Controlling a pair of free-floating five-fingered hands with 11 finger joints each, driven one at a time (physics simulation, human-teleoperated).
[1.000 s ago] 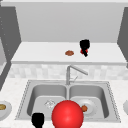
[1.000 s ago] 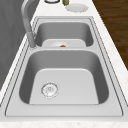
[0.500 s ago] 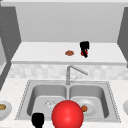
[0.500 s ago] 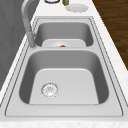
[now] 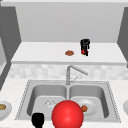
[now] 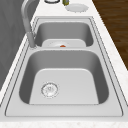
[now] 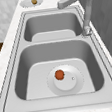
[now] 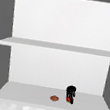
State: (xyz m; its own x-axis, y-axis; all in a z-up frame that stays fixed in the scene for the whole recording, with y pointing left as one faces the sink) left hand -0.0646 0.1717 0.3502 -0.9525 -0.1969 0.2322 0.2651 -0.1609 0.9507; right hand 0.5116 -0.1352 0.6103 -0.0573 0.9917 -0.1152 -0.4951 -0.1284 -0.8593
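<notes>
My right hand (image 5: pixel 85 45) hangs over the lower shelf (image 5: pixel 45 53), fingers pointing down and curled round a small red thing (image 5: pixel 83 51). The upper view has the same hand (image 8: pixel 70 93) and the red thing (image 8: pixel 68 99) just above the shelf board. A flat brown piece (image 5: pixel 69 53) lies on the shelf a little to that hand's left, also seen as the brown piece (image 8: pixel 54 98). My left hand (image 5: pixel 38 120) floats low at the sink's front edge, beside a big red ball (image 5: pixel 67 115).
The double sink (image 5: pixel 27 96) has a faucet (image 5: pixel 68 72) at the back. A white plate (image 7: pixel 73 86) with a small red-brown morsel (image 7: pixel 59 75) lies in the right basin. Plates stand on the counter: one at the left (image 5: pixel 5 112) with food, one at the right (image 5: pixel 125 107).
</notes>
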